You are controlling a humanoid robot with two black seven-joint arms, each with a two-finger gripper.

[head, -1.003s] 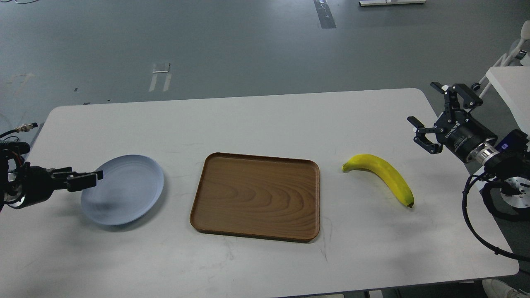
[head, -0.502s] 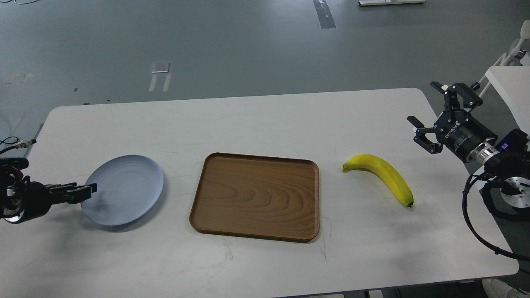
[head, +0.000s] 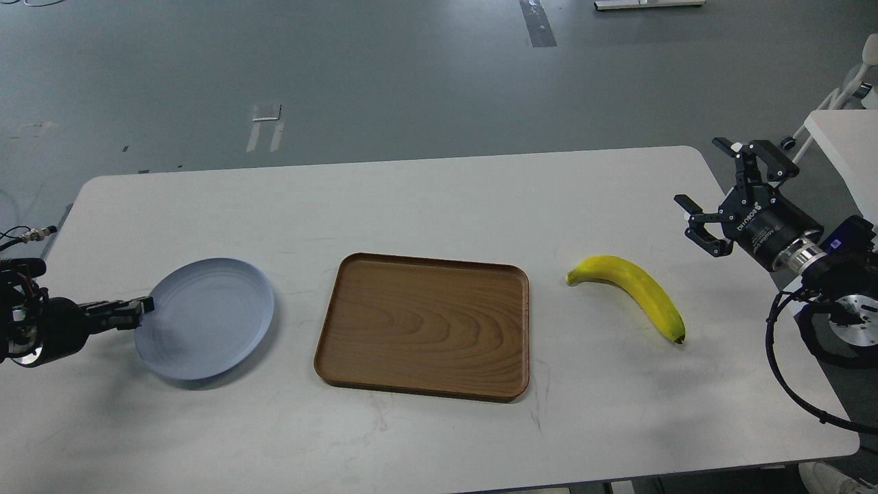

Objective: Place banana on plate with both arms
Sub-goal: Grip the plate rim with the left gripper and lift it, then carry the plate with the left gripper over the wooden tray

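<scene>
The pale blue-grey plate [head: 206, 319] lies at the table's left. My left gripper [head: 140, 307] comes in low from the left with its fingertips at the plate's left rim. Its dark fingers are seen side-on and cannot be told apart. The yellow banana [head: 634, 288] lies flat on the table at the right, with its greenish stem end towards the tray and its dark tip towards me. My right gripper [head: 697, 171] hovers open and empty beyond the banana's right side, near the table's right edge.
A rectangular brown wooden tray [head: 422, 326] sits at the middle of the white table [head: 439, 199], between plate and banana. A second white table [head: 847, 140] stands at the far right, close to my right arm's cables.
My left gripper came down a little and closed at the plate's left rim. The plate shifted slightly. The right arm and banana stayed still.
</scene>
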